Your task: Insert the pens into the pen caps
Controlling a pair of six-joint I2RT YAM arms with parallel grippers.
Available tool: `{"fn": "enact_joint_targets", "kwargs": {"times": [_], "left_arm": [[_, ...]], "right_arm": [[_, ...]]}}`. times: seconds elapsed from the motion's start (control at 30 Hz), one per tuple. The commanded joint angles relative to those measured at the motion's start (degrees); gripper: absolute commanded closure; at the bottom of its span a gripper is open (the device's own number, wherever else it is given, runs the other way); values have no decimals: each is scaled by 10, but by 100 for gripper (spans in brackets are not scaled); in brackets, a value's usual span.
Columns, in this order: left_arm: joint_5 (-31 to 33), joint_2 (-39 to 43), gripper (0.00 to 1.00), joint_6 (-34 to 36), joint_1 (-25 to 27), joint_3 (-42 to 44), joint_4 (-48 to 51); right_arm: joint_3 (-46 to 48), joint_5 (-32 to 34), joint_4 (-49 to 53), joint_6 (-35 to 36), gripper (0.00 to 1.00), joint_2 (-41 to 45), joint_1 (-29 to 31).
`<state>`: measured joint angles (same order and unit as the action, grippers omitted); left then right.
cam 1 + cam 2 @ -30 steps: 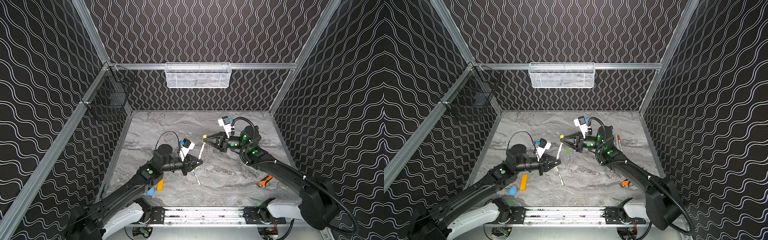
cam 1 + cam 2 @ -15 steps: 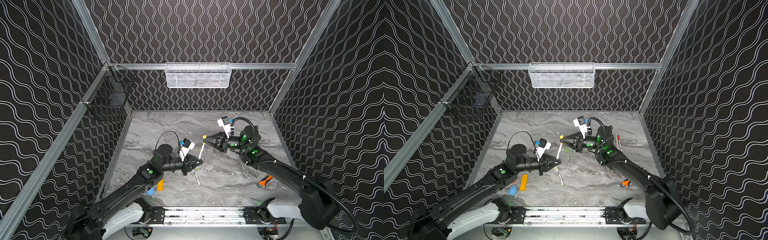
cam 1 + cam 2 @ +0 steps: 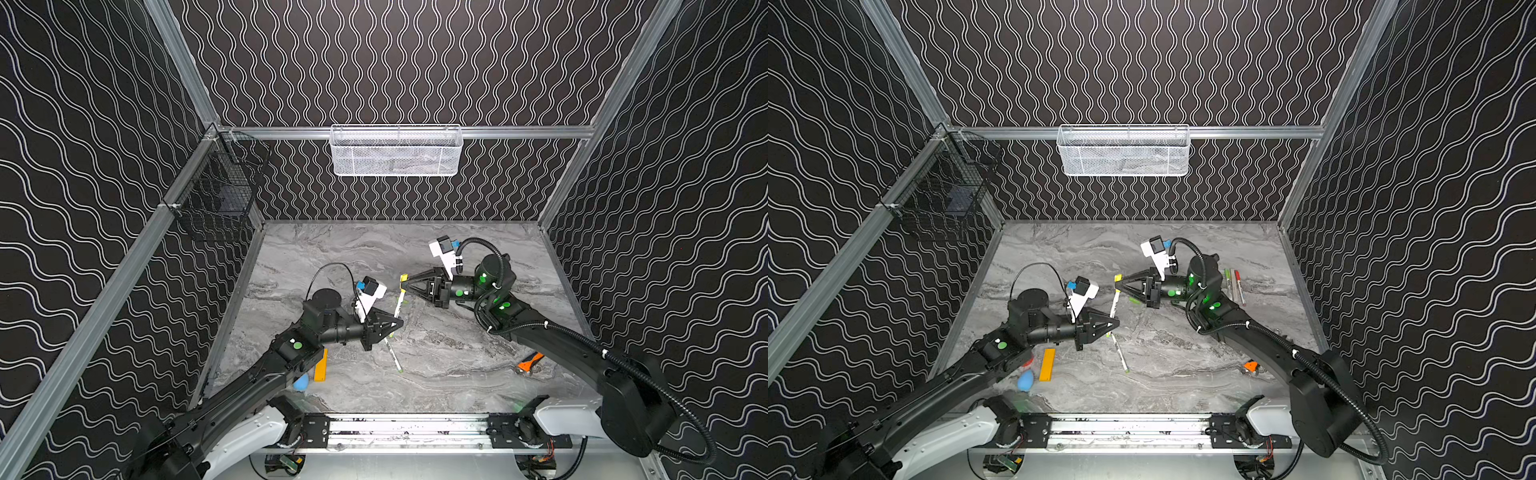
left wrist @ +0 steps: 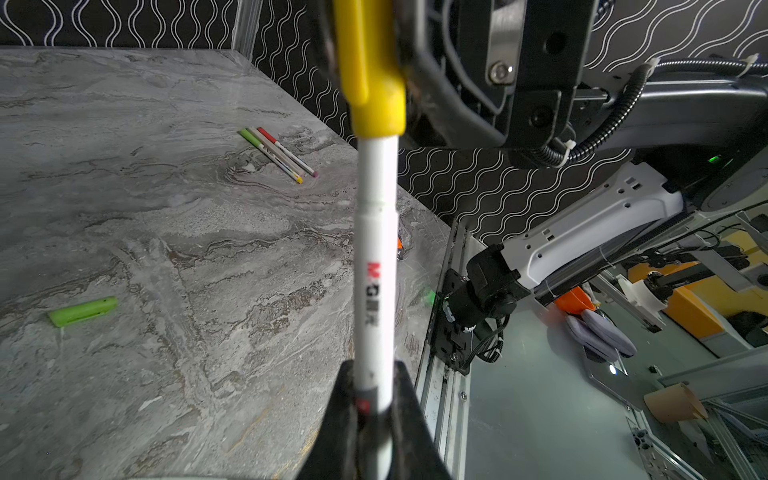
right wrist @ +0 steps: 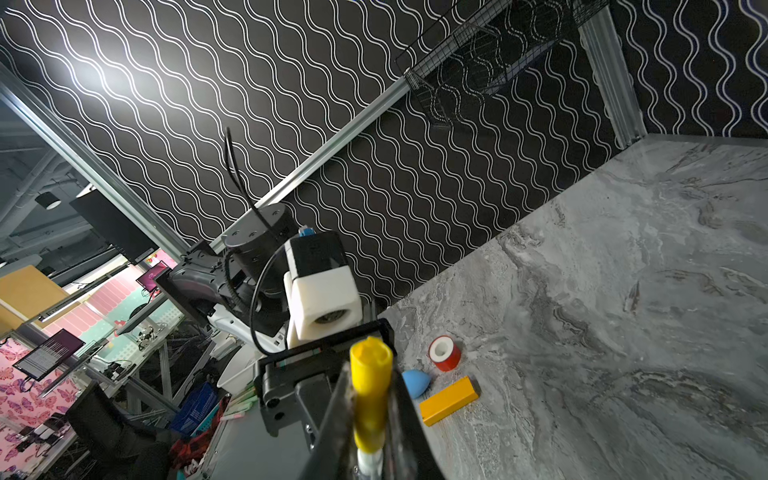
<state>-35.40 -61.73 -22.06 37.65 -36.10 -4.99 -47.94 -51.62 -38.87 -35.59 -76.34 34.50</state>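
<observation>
L gripper (image 3: 395,325) was clamped on the lower part of a white pen (image 4: 376,249), jaws pinched tight against the barrel. The pen stood tilted above the table (image 3: 457,386), mid-workspace, its upper end leaning toward the R arm. R gripper (image 3: 409,283) was squeezed onto the yellow cap (image 4: 374,79), which sat over the pen's upper end. In the L wrist view the barrel ran straight into the cap's mouth, no tip showing; how deep it was seated, couldn't tell. The 2 grippers were near each other, almost facing, w/ the pen btwn them

Below the L gripper a second pen (image 3: 1120,353) lay loose on the marble, pointing toward the front rail. A green cap (image 4: 83,311) lay alone on the table. 3 more pens (image 3: 1234,286) lay side by side beyond the R arm's wrist, toward the R wall, w/ green & red ends

Front L: an orange-yellow bar (image 3: 1047,364), a blue blob (image 3: 1025,380) just beside it, and a red tape roll (image 5: 444,353) nearby. An orange-handled tool (image 3: 530,360) lay at front R, partly under the R arm. A white mesh basket (image 3: 395,151) hung on the back rail & a black wire basket (image 3: 220,199) on the L wall
</observation>
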Motion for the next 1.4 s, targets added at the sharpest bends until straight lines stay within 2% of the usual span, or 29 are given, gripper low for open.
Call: {"fn": "enact_joint_targets", "kwargs": {"times": [0.0,0.1,0.23,0.47,0.6,0.67,0.8,0.9,0.97,1.1,1.23,1.27,1.37], "left_arm": [[13,3,100,7,-5,-2,-39],[12,2,100,4,-6,-4,-54],[23,4,100,8,-7,-8,-69],[51,16,100,22,-9,-24,-82],[33,17,100,23,-18,-45,-113],[-14,8,100,19,-26,-66,-134],[-155,-13,100,-7,-29,-105,-202],[-209,-16,100,-28,-29,-117,-239],[-182,-13,100,-4,-30,-124,-198],[-47,3,100,56,-28,-132,-85],[-29,-6,100,60,-29,-138,-49],[-28,-8,97,56,-29,-137,-46],[-18,-5,70,50,-29,-131,-32]], "right_arm": [[22,0,-52,-38,87,0,8],[43,13,-87,-60,87,-1,17],[51,38,-68,-53,87,-1,39],[72,59,-57,-72,97,-4,62],[82,48,-11,-56,100,2,78],[87,33,21,-29,100,12,86],[103,-21,54,18,100,34,91],[100,-51,87,49,100,41,90],[94,-32,120,56,100,40,89],[82,23,133,26,100,33,90],[87,73,92,-20,100,42,86],[82,80,93,-26,100,45,80],[64,89,98,-36,100,48,53]]}}
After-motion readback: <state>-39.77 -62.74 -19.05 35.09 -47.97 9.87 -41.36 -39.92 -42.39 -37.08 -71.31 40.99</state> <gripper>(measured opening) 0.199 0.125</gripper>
